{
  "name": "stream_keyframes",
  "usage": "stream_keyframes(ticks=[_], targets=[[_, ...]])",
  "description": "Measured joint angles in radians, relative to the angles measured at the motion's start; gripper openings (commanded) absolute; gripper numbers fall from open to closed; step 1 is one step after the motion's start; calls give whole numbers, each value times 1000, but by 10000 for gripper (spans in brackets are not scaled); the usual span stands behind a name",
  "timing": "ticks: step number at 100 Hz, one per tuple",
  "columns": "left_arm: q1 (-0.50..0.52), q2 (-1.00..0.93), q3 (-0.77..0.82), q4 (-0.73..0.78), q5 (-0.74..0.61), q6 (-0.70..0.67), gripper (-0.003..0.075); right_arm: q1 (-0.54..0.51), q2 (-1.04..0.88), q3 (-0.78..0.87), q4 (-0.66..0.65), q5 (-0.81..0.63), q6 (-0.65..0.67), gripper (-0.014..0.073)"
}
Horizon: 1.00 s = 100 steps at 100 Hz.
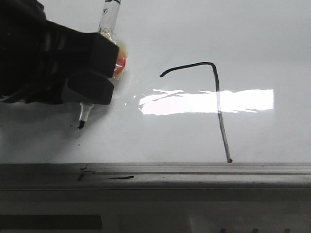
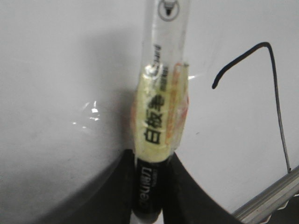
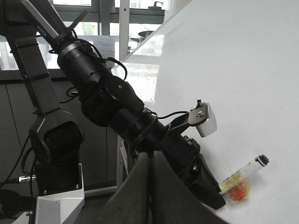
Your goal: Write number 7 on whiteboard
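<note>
Your left gripper [image 1: 90, 80] pinches the marker [image 2: 156, 116]; the number 7 [image 1: 216, 104] lies beside its jaws on the whiteboard [image 1: 272, 39]. Right gripper [image 3: 150, 186] jaws are pressed together.

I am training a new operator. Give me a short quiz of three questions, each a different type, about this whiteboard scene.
1. True or false: the number 7 is already drawn on the whiteboard.
2. Which pincer holds the marker? A. left B. right C. neither
3. Fill in: the right pincer is ____.

Key: 1 true; 2 A, the left pincer; 3 shut.
</note>
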Motion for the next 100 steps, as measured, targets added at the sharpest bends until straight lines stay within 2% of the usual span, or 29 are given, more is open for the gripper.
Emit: stream_keyframes(ticks=[10, 20, 25, 30, 45, 52, 62, 67, 87, 94, 100], targets=[[-2, 1, -2, 0, -5, 0, 84, 0, 0, 0, 0, 0, 0, -64], [-2, 1, -2, -2, -10, -2, 249, 0, 0, 0, 0, 0, 0, -64], [-4, 1, -2, -2, -4, -2, 307, 0, 0, 0, 0, 0, 0, -64], [-4, 1, -2, -2, 4, -2, 337, 0, 0, 0, 0, 0, 0, -64], [-7, 2, -2, -3, 9, -4, 353, 0, 0, 0, 0, 0, 0, -64], [-7, 2, -6, -3, 9, -4, 419, 0, 0, 0, 0, 0, 1, -64], [-9, 0, -23, -6, 14, -4, 559, 0, 0, 0, 0, 0, 1, -64], [-9, -9, -35, -6, 8, -1, 600, 0, 0, 0, 0, 0, 1, -63], [8, -124, -46, -6, -14, 3, 589, 0, -14, 0, -14, 27, 1, -62], [9, -205, -36, -6, -16, 3, 529, 0, -37, 0, -31, 63, 1, -59], [9, -280, -18, -6, -16, 5, 431, 0, -68, 6, -57, 93, 1, -43]])
